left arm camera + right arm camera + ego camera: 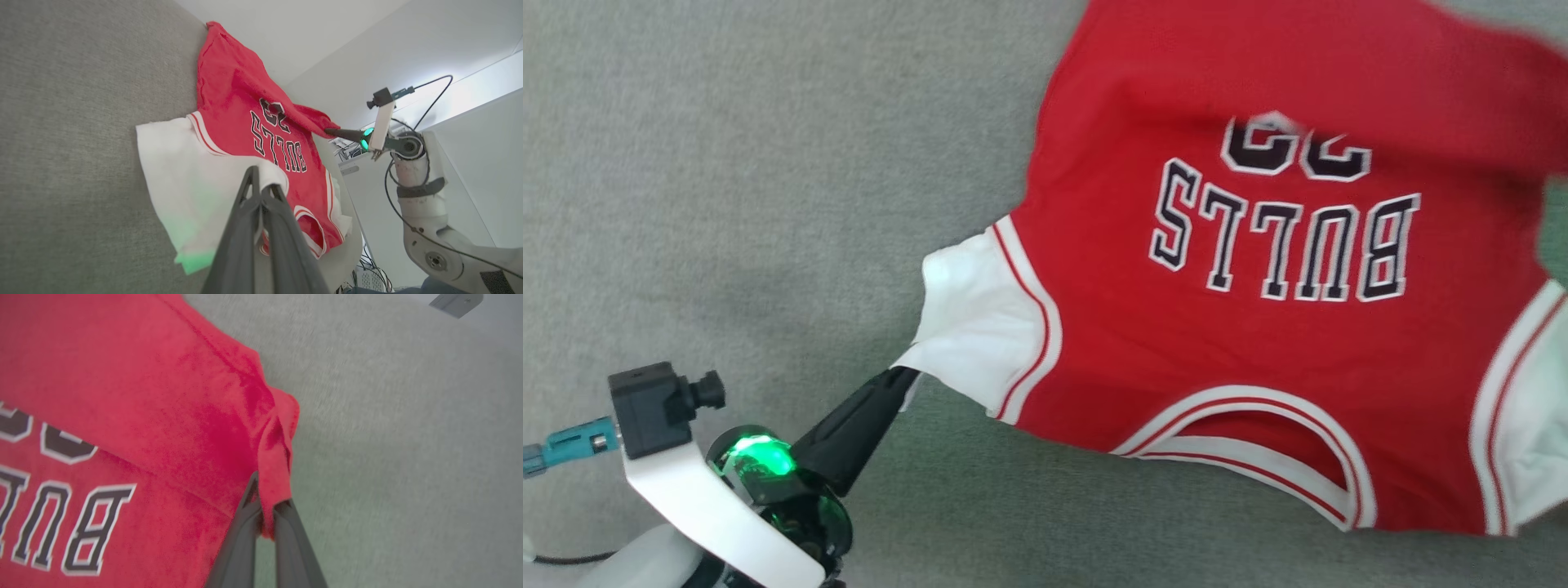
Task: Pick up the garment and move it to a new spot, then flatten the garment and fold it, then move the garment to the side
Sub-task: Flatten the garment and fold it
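So the garment [1258, 343] is spread over the right and upper part of the head view, on the grey fabric surface [727, 204]. The BULLS lettering [1286, 241] is seen upside down, and the collar opening [1258, 441] is turned toward the bottom edge. The upper right corner is blurred.

The white sleeve end [980, 335] at mid-frame is drawn out to a point. That point is pinched by the left gripper [900, 382], which is angled in from the lower left beside a green light [756, 457] on the wrist. In the left wrist view the dark fingers [241, 220] are pressed together at bottom centre, with white sleeve cloth clamped between them.

The right gripper [265, 508] is seen at bottom centre of the right wrist view, closed on a bunched red fold at the shirt's edge. At the right middle of the left wrist view, that gripper's tip is met by the red hem. The cloth is lifted off the surface there.
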Controlling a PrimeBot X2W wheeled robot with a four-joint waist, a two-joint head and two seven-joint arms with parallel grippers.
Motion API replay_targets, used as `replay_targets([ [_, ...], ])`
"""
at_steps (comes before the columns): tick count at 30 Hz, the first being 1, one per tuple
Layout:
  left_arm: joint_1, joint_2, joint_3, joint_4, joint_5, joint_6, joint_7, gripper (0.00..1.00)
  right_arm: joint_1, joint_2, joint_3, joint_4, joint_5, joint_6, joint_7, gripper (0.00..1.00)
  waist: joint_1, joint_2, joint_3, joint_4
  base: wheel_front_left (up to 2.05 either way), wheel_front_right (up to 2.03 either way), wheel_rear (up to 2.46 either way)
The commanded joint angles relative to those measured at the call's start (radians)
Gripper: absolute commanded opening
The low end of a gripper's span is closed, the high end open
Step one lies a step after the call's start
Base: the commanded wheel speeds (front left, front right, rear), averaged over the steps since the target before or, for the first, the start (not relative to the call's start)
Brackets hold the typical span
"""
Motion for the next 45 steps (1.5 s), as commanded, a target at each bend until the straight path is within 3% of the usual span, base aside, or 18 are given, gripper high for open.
replay_targets([
  [1,0.018,0.002,0.014,0.009,-0.014,0.002,-0.002,0.00,0.078,0.003,-0.006,-0.045,0.025,-0.001,0.019,0.00,0.0000,0.0000,-0.040,-0.041,0.00,0.00,0.00],
  [8,0.071,0.003,0.072,0.040,-0.026,0.002,-0.002,0.00,0.519,0.056,-0.044,-0.286,0.143,-0.001,0.141,0.00,0.0000,0.0000,-0.071,-0.089,0.00,0.00,0.00],
  [14,0.095,-0.006,0.103,0.059,-0.032,0.002,-0.002,0.00,0.725,0.130,-0.018,-0.394,0.169,-0.001,0.146,0.00,0.0000,0.0000,-0.080,-0.110,0.00,0.00,0.00],
  [19,0.103,-0.011,0.114,0.065,-0.031,0.002,-0.002,0.00,0.790,0.156,0.027,-0.429,0.161,-0.001,0.085,0.00,0.0000,0.0000,-0.081,-0.125,0.00,0.00,0.00],
  [20,0.104,-0.011,0.115,0.065,-0.030,0.002,-0.002,0.00,0.785,0.158,0.029,-0.438,0.158,-0.001,0.064,0.09,0.0000,0.0000,-0.081,-0.127,0.00,0.00,0.00],
  [21,0.106,-0.010,0.116,0.065,-0.030,0.002,-0.002,0.00,0.775,0.161,0.025,-0.447,0.156,-0.001,0.046,0.47,0.0000,0.0000,-0.081,-0.129,0.00,0.00,0.00],
  [22,0.109,-0.009,0.116,0.063,-0.029,0.002,-0.002,0.00,0.765,0.159,0.018,-0.458,0.155,-0.001,0.031,0.96,0.0000,0.0000,-0.080,-0.131,0.00,0.00,0.00],
  [23,0.111,-0.009,0.115,0.062,-0.027,0.002,-0.002,0.00,0.758,0.153,0.010,-0.469,0.157,-0.001,0.026,1.00,0.0000,0.0000,-0.080,-0.132,0.00,0.00,0.00],
  [29,0.100,-0.020,0.110,0.052,-0.010,0.002,-0.002,0.00,0.658,0.109,-0.126,-0.585,0.198,-0.001,0.055,1.00,0.0000,0.0000,-0.070,-0.116,0.00,0.00,0.00],
  [33,0.071,-0.036,0.091,0.038,0.003,0.002,-0.002,0.00,0.475,0.081,-0.185,-0.583,0.170,-0.001,0.043,1.00,0.0000,0.0000,-0.049,-0.085,0.00,0.00,0.00],
  [37,0.038,-0.056,0.057,0.028,0.005,0.002,-0.002,0.00,0.286,0.059,-0.101,-0.472,0.081,-0.001,-0.005,1.00,0.0000,0.0000,-0.012,-0.048,0.00,0.00,0.00],
  [45,-0.065,-0.073,-0.020,0.024,0.008,0.002,-0.002,0.00,-0.036,0.108,0.091,-0.130,-0.044,-0.001,-0.091,1.00,0.0000,0.0000,0.090,0.037,0.00,0.00,0.00],
])
